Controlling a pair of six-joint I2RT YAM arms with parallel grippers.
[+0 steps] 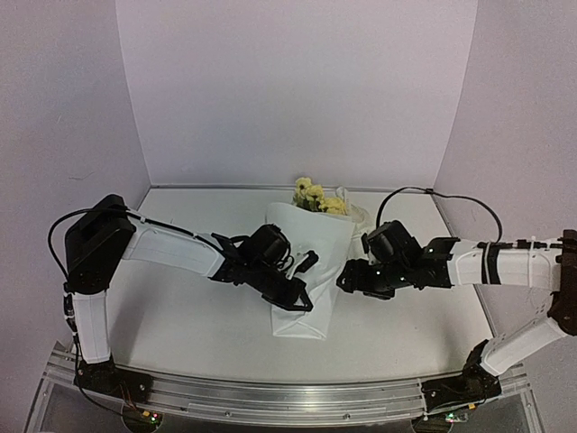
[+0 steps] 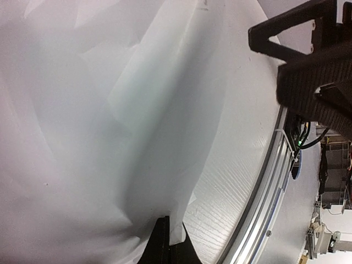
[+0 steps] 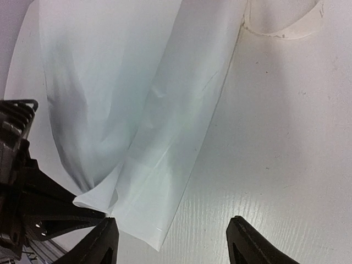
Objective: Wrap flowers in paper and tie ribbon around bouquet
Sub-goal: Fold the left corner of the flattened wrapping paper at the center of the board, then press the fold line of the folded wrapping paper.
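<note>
The paper (image 1: 311, 262) lies folded over the flowers (image 1: 315, 197), whose yellow blossoms stick out of its far end. My left gripper (image 1: 299, 299) rests over the paper's near part. In the left wrist view this gripper (image 2: 174, 221) is shut on a fold of the paper's edge (image 2: 110, 137). My right gripper (image 1: 344, 281) hovers just right of the paper. Its fingers (image 3: 104, 242) stand wide open, with only the paper's corner (image 3: 148, 220) and bare table between them. A loop of cream ribbon (image 3: 280, 25) lies on the table beyond the paper.
The white table (image 1: 180, 316) has a metal rail (image 1: 270, 397) along its near edge. Lilac walls close in the back and sides. In the right wrist view, the left gripper's black body (image 3: 22, 187) sits close at the left.
</note>
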